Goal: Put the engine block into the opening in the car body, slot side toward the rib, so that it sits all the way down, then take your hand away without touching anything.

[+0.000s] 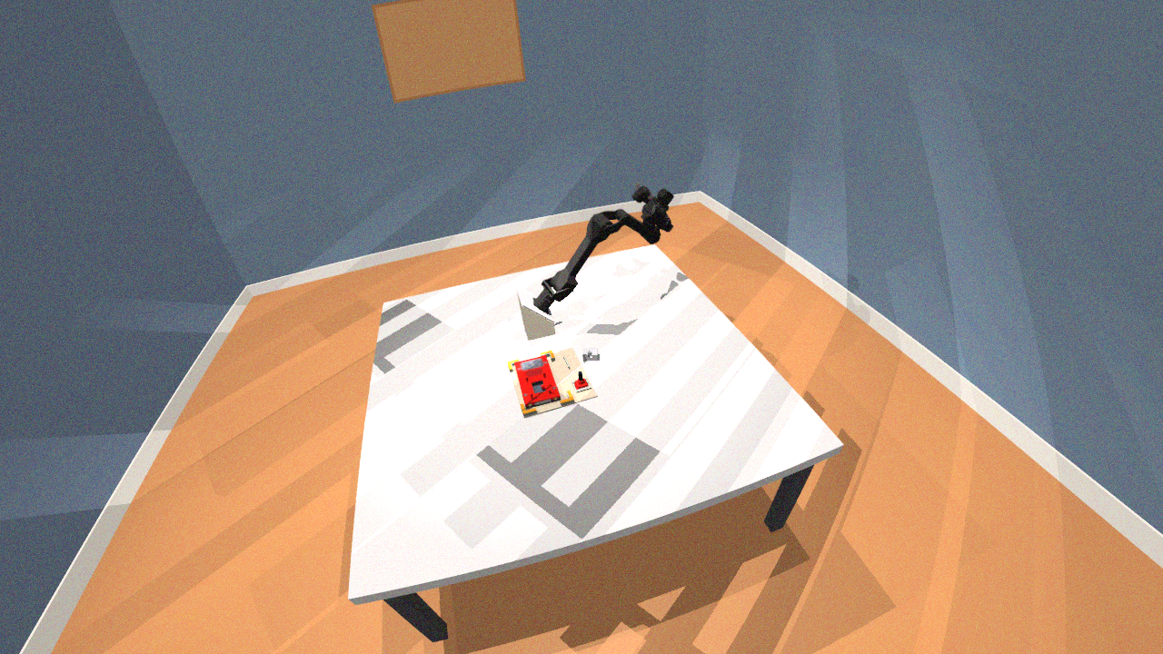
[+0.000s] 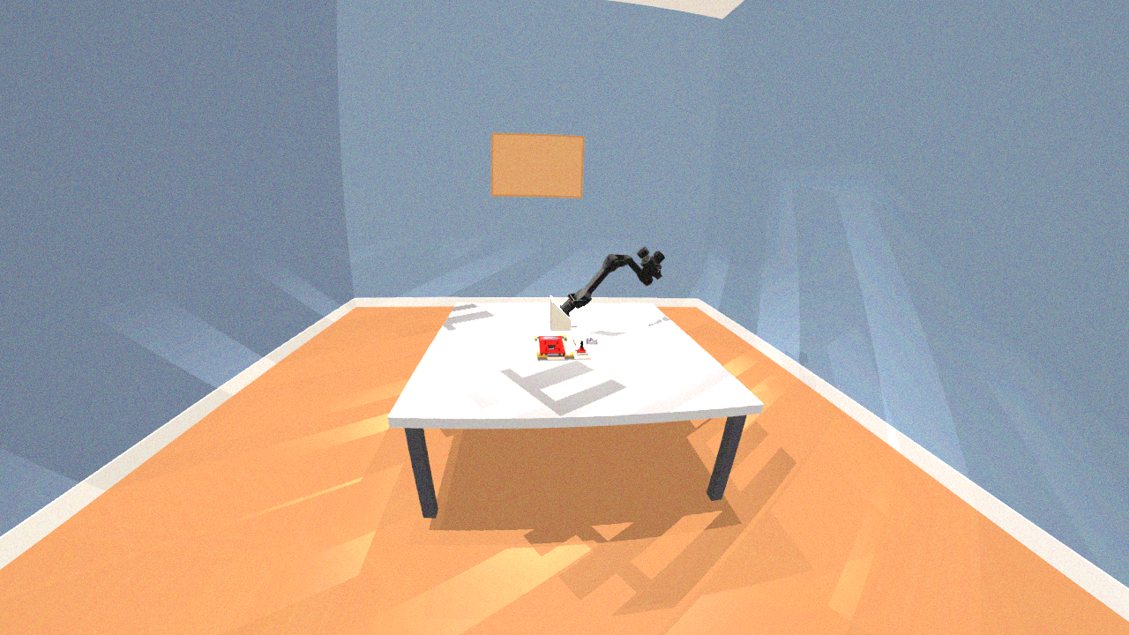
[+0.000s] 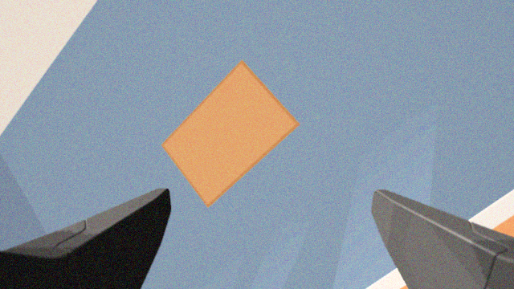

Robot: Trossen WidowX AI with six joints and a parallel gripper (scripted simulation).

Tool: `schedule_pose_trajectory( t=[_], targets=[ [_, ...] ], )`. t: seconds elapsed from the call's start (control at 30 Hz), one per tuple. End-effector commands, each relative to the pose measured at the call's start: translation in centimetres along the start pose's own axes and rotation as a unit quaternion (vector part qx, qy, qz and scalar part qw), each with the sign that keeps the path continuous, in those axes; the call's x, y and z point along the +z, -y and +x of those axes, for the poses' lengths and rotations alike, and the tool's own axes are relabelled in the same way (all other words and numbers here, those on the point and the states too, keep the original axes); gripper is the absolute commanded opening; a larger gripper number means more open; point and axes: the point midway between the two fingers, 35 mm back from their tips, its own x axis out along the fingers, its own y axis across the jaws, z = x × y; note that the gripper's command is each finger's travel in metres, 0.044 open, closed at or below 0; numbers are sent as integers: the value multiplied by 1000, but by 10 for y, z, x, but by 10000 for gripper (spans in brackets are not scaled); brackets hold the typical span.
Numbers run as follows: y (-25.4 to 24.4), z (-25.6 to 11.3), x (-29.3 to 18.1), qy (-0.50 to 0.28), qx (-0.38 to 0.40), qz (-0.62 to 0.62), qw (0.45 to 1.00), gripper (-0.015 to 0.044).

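The red car body [image 1: 530, 371] [image 2: 542, 347] lies on a cream board [image 1: 568, 358] with yellow corner pieces. A dark opening [image 1: 537, 386] [image 2: 551, 347] shows near its middle; the views are too small to tell what is inside or where the rib is. A small grey piece [image 1: 591, 355] [image 2: 591, 340], which looks like the engine block, lies on the table just right of the board; its slot side cannot be made out. My gripper [image 1: 652, 195] [image 2: 651, 255] [image 3: 271, 193] is open and empty, raised high behind and to the right of these things, with its fingers wide apart in the wrist view.
A red piece with a black upright knob [image 1: 581, 381] [image 2: 581, 347] stands on the board's right part. A pale upright panel [image 1: 535, 322] [image 2: 558, 317] stands behind the board, beside the arm's base. The wrist view faces the wall and an orange-brown wall board [image 3: 230, 134].
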Motion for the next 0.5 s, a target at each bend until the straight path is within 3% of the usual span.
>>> schedule_pose_trajectory(
  t=[0.0, 0.47],
  targets=[
    [0, 0, 0, 0, 0, 0, 1000, 426],
    [75, -73, 2, 29, -179, 51, 982, 440]
  ],
)
